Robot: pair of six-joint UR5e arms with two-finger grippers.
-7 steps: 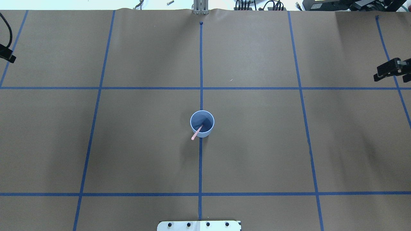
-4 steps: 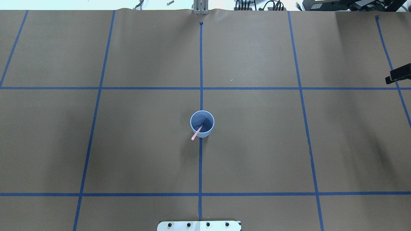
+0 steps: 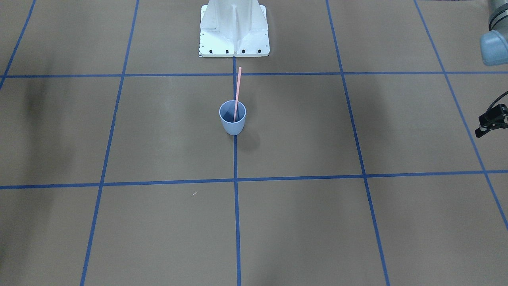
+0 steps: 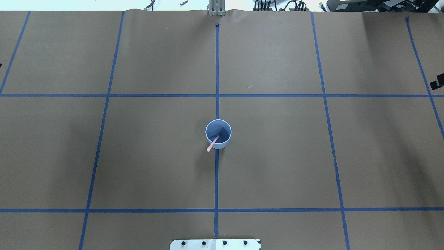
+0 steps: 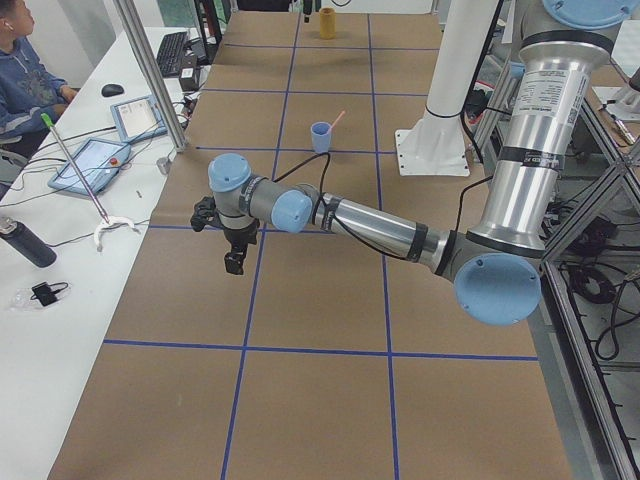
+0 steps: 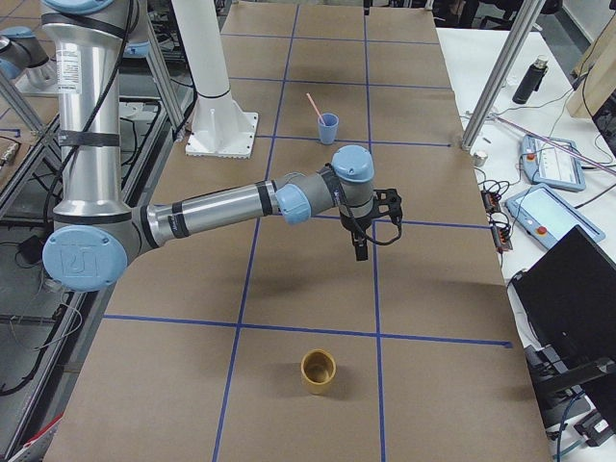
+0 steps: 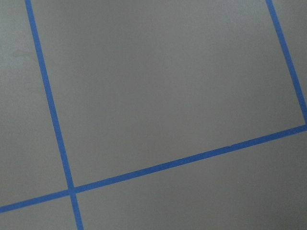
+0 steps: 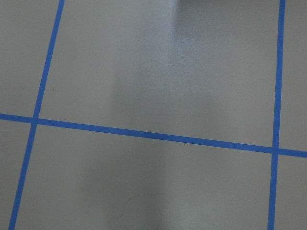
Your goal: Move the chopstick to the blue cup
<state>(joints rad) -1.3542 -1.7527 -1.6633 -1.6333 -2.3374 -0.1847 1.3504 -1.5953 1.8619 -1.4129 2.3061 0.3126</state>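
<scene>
Overhead exterior | chopstick (image 4: 212,144) stands tilted in cup (image 4: 223,144), leaning on rim, mid-tabletop | left claw (image 5: 233,265) and right claw (image 6: 361,252) well apart from cup; spread or closed, cannot tell | step: transfer looks done | next: likely only parking arms

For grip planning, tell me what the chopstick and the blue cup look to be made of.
The chopstick: probably plastic, possibly painted wood; uniform pale pink, smooth, thin and straight. The blue cup: likely plastic; even light blue wall, matte with a soft sheen, thin rim, darker inside.
</scene>
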